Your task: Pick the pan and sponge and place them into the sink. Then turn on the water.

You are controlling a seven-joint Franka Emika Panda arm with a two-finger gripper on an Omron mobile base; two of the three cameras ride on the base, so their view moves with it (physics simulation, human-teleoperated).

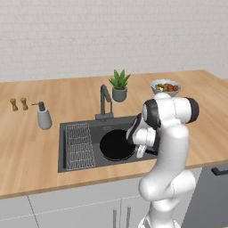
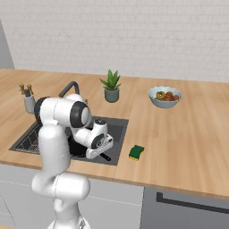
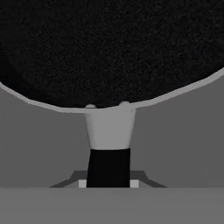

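Hand view first: the pan [image 3: 109, 48] looms large, matte black and grainy, its round rim edged in grey, and the handle [image 3: 109, 151] runs straight down toward the camera, pale at the neck, black below. The gripper [image 3: 108, 183] is clenched on that handle, fingertips tight at either side.

Left base view now: the pan [image 1: 116, 144] lies flat in the sink [image 1: 75, 167], a dark rectangular basin sunk into the pale wood counter [image 1: 31, 151]. It sits in the right half, hard beside the wire rack [image 1: 79, 145] that takes up the left. The hand hangs over the basin's right half, with little room between the pan and the walls. Behind the basin stands the angular faucet [image 1: 105, 101], with a grey soap bottle [image 1: 43, 116] off to its left.

Right base view: the sponge [image 2: 136, 152], green over yellow, lies on the counter just right of the sink, with bare wood all round it. Further back stand a potted plant [image 2: 111, 86] and a bowl [image 2: 165, 97] of fruit.
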